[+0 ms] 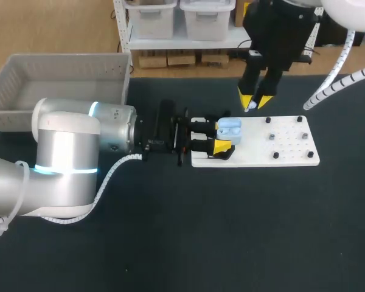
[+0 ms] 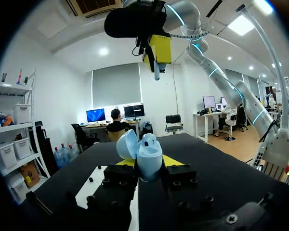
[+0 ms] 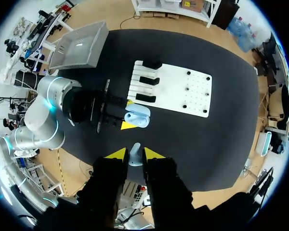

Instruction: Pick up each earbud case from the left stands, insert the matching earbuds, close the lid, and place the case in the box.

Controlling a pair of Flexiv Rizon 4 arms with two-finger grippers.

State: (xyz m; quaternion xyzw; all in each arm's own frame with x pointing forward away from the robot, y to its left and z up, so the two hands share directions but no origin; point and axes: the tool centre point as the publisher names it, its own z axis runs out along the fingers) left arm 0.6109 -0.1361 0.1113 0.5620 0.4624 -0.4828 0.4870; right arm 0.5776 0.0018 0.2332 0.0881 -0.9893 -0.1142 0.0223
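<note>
A grey box sits at the far left corner of the black table. The left arm comes in from the left edge and lies low across the table toward the middle. Its hand is closed from both sides on a light blue earbud case, with one yellow tip on each flank. In the left wrist view the case stands between the fingers with its lid open and tilted back. Hand and case are over the left end of a white board, which lies right of the middle of the table, nearer the far edge. The right wrist view shows black stands along that end of the board. The right arm's hand hangs well above the board's far edge, pointing down. Its fingers are drawn nearly together and pinch a small white earbud, which is held apart from the case.
</note>
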